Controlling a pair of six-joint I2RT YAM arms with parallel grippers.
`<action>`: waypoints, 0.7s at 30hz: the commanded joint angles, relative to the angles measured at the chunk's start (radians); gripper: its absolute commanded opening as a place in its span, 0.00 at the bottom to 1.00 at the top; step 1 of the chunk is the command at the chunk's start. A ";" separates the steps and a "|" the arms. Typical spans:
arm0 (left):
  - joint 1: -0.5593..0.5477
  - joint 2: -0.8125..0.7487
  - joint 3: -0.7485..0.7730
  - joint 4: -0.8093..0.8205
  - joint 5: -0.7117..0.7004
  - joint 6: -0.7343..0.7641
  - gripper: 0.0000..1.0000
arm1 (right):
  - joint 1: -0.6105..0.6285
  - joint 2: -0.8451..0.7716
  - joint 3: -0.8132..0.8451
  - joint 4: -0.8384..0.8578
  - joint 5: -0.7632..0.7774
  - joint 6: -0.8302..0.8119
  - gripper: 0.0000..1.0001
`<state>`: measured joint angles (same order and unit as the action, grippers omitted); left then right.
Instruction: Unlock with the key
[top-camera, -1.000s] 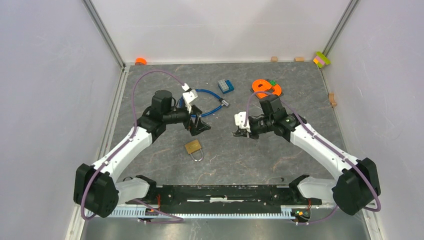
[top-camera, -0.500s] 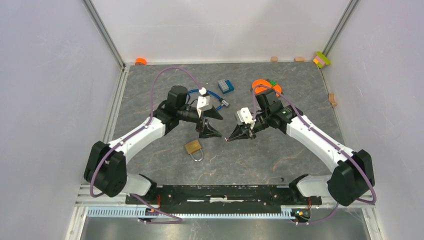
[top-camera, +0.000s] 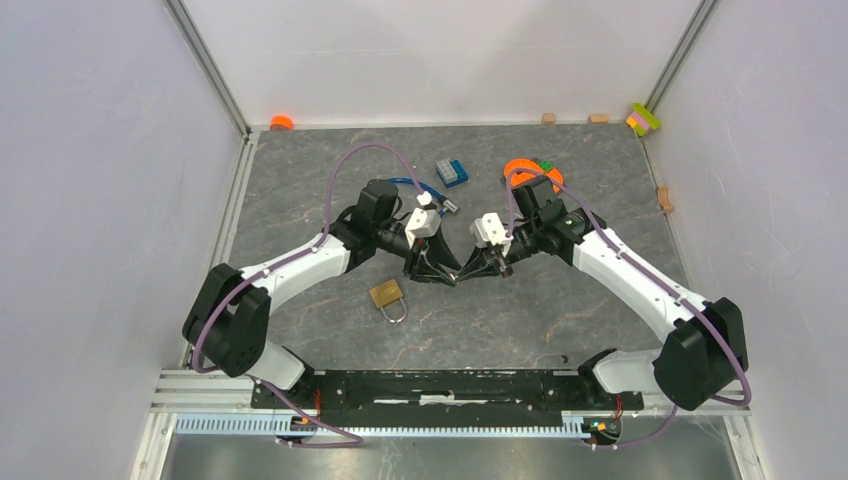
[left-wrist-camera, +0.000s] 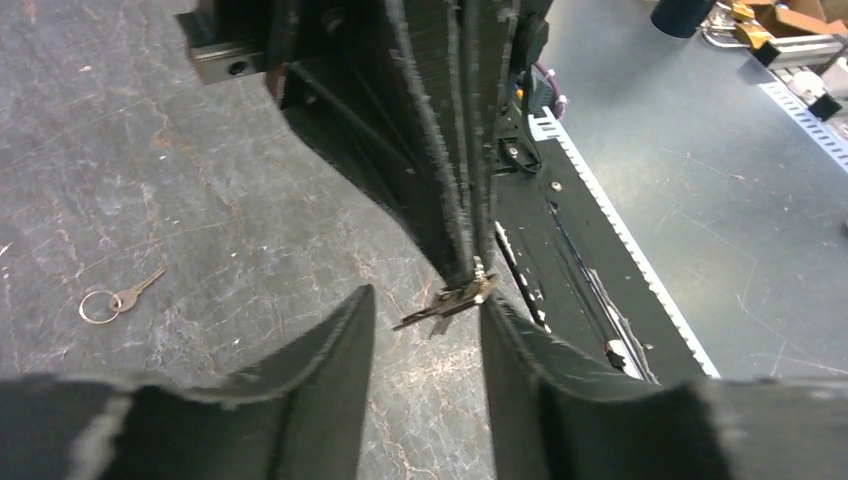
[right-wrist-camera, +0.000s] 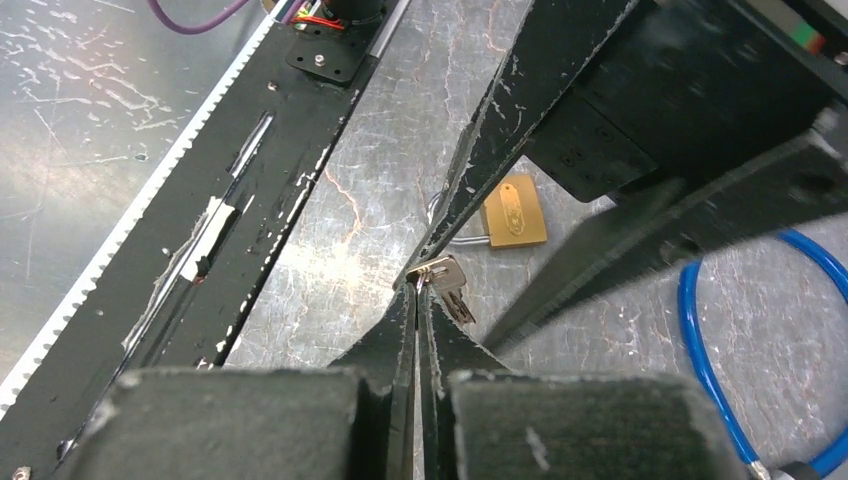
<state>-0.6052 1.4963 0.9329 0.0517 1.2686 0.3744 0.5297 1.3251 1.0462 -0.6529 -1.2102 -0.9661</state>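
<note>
A small silver key (right-wrist-camera: 445, 278) hangs above the table, pinched at its head by my right gripper (right-wrist-camera: 418, 292), which is shut on it. The key's blade (left-wrist-camera: 432, 310) sticks out between the fingers of my left gripper (left-wrist-camera: 425, 305). Those jaws stand open on either side of it, with a gap on the left; the right finger (left-wrist-camera: 510, 340) is close to the key's head. In the top view the two grippers meet tip to tip, left gripper (top-camera: 441, 272) and right gripper (top-camera: 467, 271). The brass padlock (top-camera: 387, 293) lies flat just below and left of them, also visible as padlock (right-wrist-camera: 514, 212).
A second key on a ring (left-wrist-camera: 115, 298) lies on the table. A blue cable (top-camera: 425, 192), a blue block (top-camera: 452, 172) and an orange ring (top-camera: 530, 174) lie further back. The black base rail (top-camera: 440, 385) runs along the near edge.
My left arm has swung right and down to meet the right gripper, and its jaws have narrowed around the key. The right gripper rose toward the centre earlier, then held still.
</note>
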 joint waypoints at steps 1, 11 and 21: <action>-0.007 0.000 -0.018 0.094 0.039 0.040 0.41 | 0.006 -0.027 0.030 0.011 -0.018 -0.008 0.00; -0.008 -0.035 -0.064 0.111 0.024 0.056 0.16 | 0.006 -0.074 0.009 0.056 0.029 0.031 0.00; -0.005 -0.052 -0.078 0.111 -0.019 0.050 0.12 | 0.006 -0.110 -0.012 0.050 0.076 0.019 0.00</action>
<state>-0.6128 1.4647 0.8696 0.1558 1.2934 0.3988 0.5297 1.2541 1.0313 -0.6380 -1.1191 -0.9211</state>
